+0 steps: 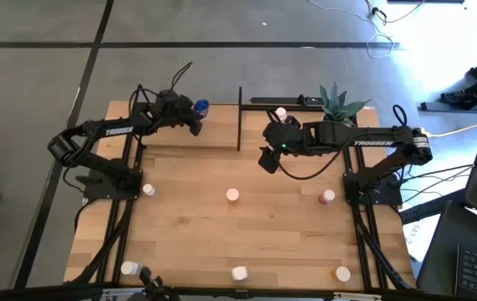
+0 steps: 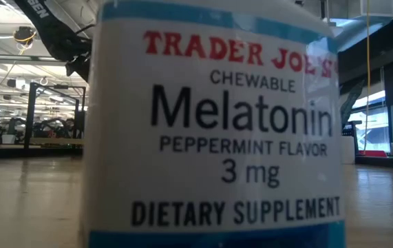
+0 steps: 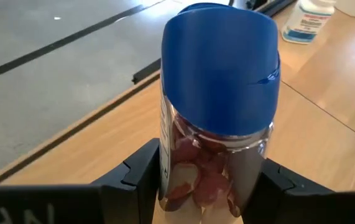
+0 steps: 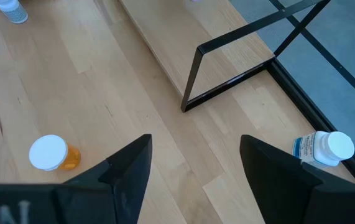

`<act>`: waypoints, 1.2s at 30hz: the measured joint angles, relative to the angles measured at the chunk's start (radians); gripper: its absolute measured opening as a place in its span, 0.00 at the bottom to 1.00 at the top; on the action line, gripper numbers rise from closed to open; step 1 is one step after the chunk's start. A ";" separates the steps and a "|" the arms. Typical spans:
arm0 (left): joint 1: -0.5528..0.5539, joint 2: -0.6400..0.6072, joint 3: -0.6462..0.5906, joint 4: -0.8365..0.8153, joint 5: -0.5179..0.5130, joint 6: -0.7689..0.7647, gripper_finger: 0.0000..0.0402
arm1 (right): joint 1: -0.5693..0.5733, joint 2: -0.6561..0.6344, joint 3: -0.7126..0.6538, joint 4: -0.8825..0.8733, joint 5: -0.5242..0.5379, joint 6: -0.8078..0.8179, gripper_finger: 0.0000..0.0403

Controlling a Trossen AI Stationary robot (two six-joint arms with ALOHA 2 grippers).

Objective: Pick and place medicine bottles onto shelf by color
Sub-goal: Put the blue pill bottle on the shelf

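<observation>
My left gripper (image 1: 195, 119) is at the far left, over the light-wood shelf (image 1: 213, 138), shut on a clear bottle with a blue cap (image 1: 202, 107) that holds reddish tablets (image 3: 217, 93). My right gripper (image 1: 265, 163) is open and empty (image 4: 196, 162), above the table just in front of the shelf's right black post (image 1: 240, 117). A white bottle (image 1: 281, 113) stands on the table, right of the shelf. Several bottles stand on their bases on the table, among them a red one (image 1: 328, 196) and an orange one (image 1: 342, 273). My left gripper pinches the bottle's clear body (image 3: 208, 180), below the blue cap, between its two fingers (image 3: 143, 174). The fingers come roughly level from the table's left side. The bottle is upright. The fingers hide its base, so I cannot tell whether it stands on the shelf board.
A potted plant (image 1: 338, 104) stands at the table's back right corner. A white Melatonin bottle (image 2: 213, 124) stands right before the low camera and blocks most of that view. The right wrist view shows an orange bottle (image 4: 50, 154), a white bottle (image 4: 323, 149) and the black frame (image 4: 227, 81).
</observation>
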 joint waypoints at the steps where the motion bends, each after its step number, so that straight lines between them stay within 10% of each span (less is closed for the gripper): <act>1: 0.006 -0.001 0.000 0.000 0.000 0.002 0.39 | 0.000 0.000 0.000 0.000 0.000 0.000 0.61; 36: -0.020 -0.001 -0.156 0.302 -0.024 0.002 0.39 | 0.000 0.000 0.000 0.000 0.000 0.000 0.61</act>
